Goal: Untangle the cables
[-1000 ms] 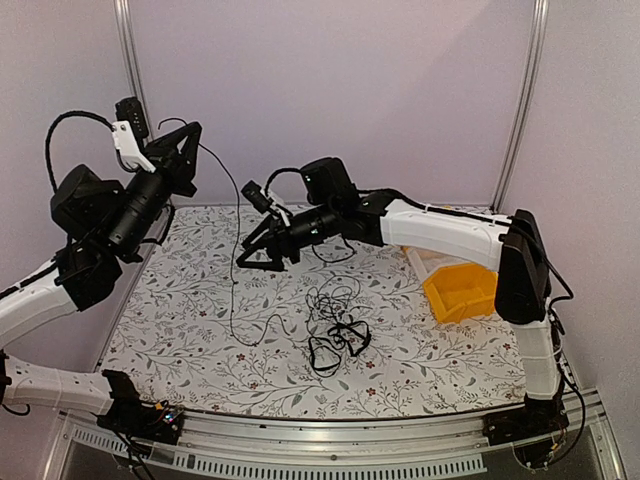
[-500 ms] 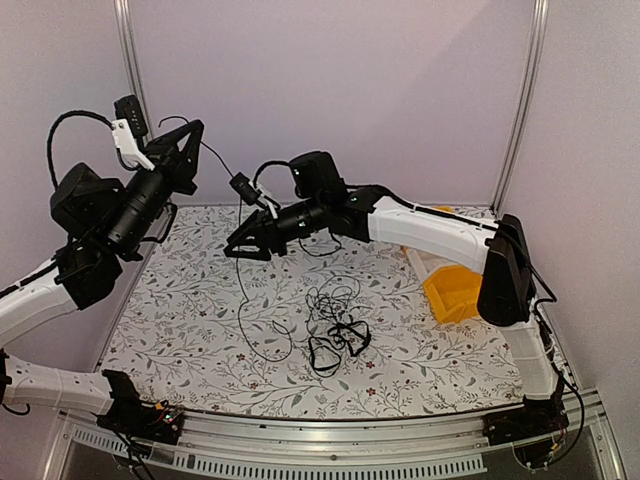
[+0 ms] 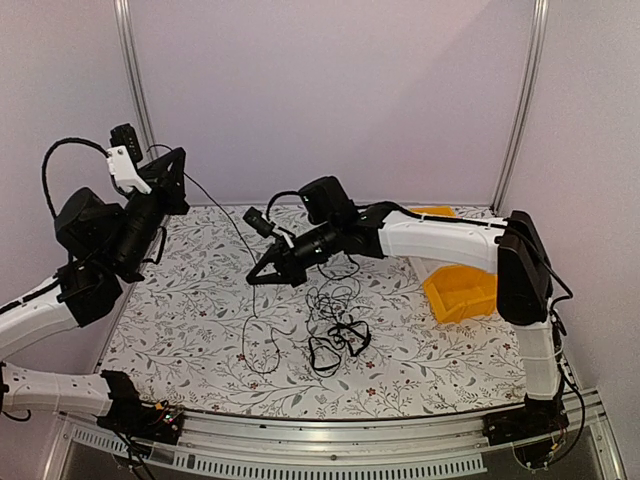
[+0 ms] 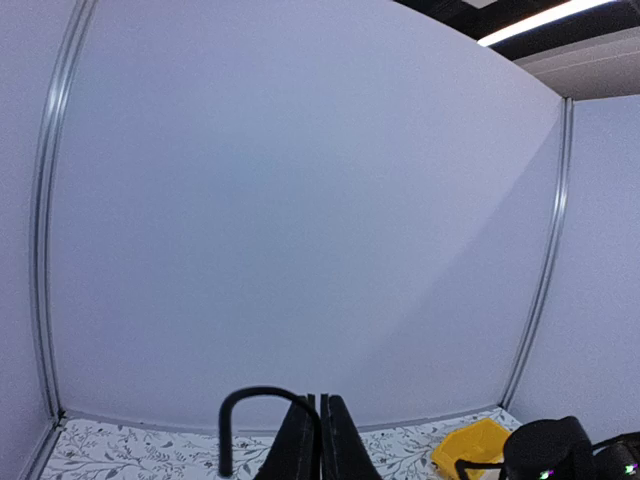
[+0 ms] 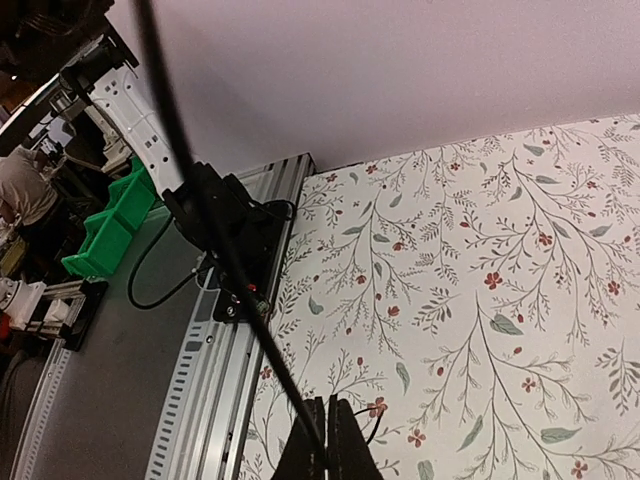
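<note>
High at the left, my left gripper [image 3: 180,158] is shut on one black cable [image 3: 215,212]. That cable slants down, stretched, to my right gripper [image 3: 253,281], which is shut on it well above the patterned mat. Below that grip it hangs slack and curls on the mat [image 3: 262,350]. In the left wrist view a short end of the cable [image 4: 245,394] arches out beside the shut fingers [image 4: 300,445]. The right wrist view has the cable [image 5: 230,262] running from the upper left into the shut fingertips [image 5: 344,445]. The remaining thin black cables [image 3: 335,322] lie tangled mid-mat.
A yellow bin [image 3: 460,292] stands at the mat's right side, under my right forearm, and shows in the left wrist view [image 4: 470,450]. Aluminium posts [image 3: 130,70] frame the back wall. Off the table's front side are green bins [image 5: 100,235].
My right gripper has gone from open to shut on the hanging black cable and has dropped lower and slightly right. The left gripper has shifted a little left, drawing the cable taut between them.
</note>
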`<act>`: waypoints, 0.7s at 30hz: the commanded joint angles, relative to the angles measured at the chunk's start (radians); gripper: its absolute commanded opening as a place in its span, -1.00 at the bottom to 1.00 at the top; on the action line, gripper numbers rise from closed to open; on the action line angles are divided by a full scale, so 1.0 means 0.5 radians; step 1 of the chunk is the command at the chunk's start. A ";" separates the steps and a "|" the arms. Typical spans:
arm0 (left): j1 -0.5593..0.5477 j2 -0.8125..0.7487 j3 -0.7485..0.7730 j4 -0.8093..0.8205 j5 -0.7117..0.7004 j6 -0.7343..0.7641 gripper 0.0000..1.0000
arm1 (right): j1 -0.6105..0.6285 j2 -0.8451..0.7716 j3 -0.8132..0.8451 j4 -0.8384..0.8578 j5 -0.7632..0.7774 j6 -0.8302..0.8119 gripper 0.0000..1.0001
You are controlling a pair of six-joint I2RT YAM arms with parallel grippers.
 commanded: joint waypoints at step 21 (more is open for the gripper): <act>0.392 0.124 -0.750 0.009 0.098 -0.784 -0.57 | -0.688 -0.638 0.559 -0.357 0.473 -0.480 -1.00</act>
